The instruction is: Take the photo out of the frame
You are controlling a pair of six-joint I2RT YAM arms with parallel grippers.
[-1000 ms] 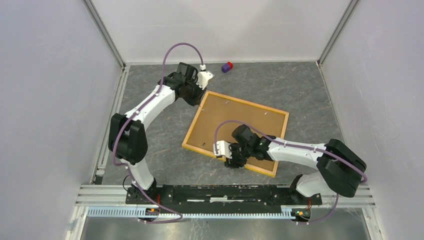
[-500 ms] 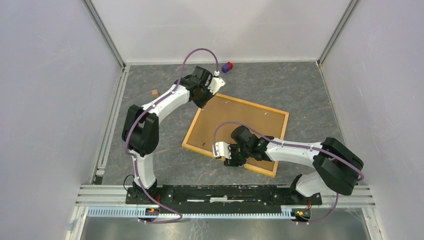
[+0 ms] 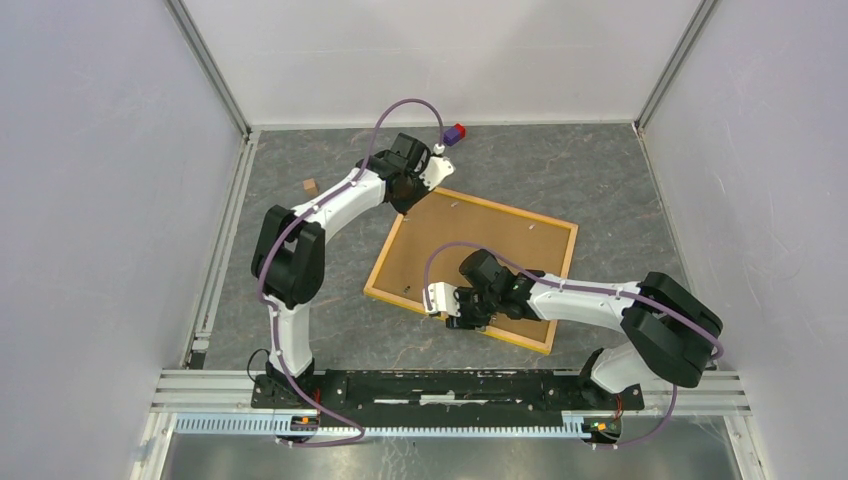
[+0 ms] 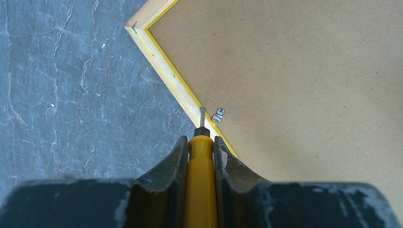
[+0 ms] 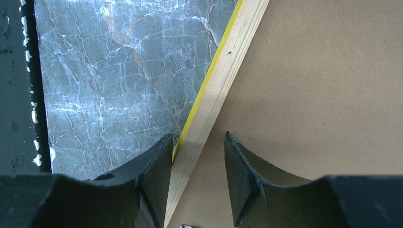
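Left jaws clamp screwdriver point(image 4: 200, 187); right jaws astride frame point(image 5: 222, 81).

yellow-edged frame point(image 3: 470, 264) face down mid-table, brown back up, askew

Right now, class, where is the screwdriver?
Left wrist view: the screwdriver is clamped in the left gripper, its tip beside a metal clip on the back of the frame, near a corner.
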